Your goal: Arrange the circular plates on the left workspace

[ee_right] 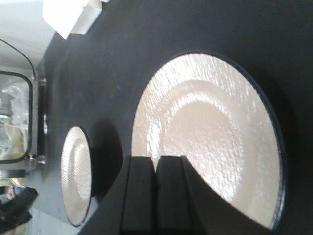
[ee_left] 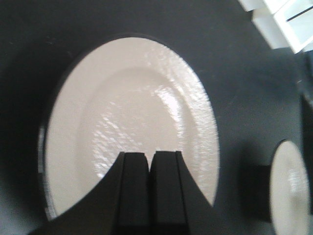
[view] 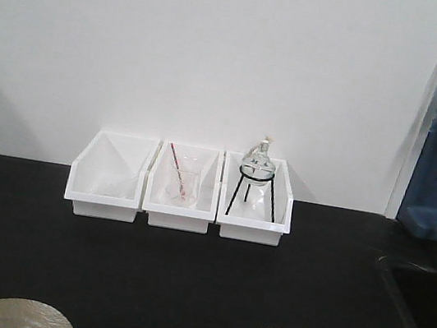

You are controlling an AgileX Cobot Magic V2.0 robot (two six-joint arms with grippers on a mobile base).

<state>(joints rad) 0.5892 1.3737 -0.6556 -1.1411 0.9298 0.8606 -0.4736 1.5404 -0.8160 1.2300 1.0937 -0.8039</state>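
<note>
Counter (view: pixel 183 283) comes first: we see a matte black top running back to the wall. Three white bins (view: pixel 181 200) stand side by side along its back edge. Two beige plates lie flat at its near edge, well apart: the left plate (ee_left: pixel 132 122) on the left stretch, the right plate (ee_right: pixel 210 132) right of the middle. We find the left gripper (ee_left: pixel 149 155) over its plate's rim, fingers pressed together on nothing. The right gripper (ee_right: pixel 155 159) is likewise clenched empty to the right of the right plate. A round flask (view: pixel 256 166) on a black tripod (view: pixel 252 198) sits in the right bin, and a beaker (view: pixel 184 185) in the middle one.
</note>
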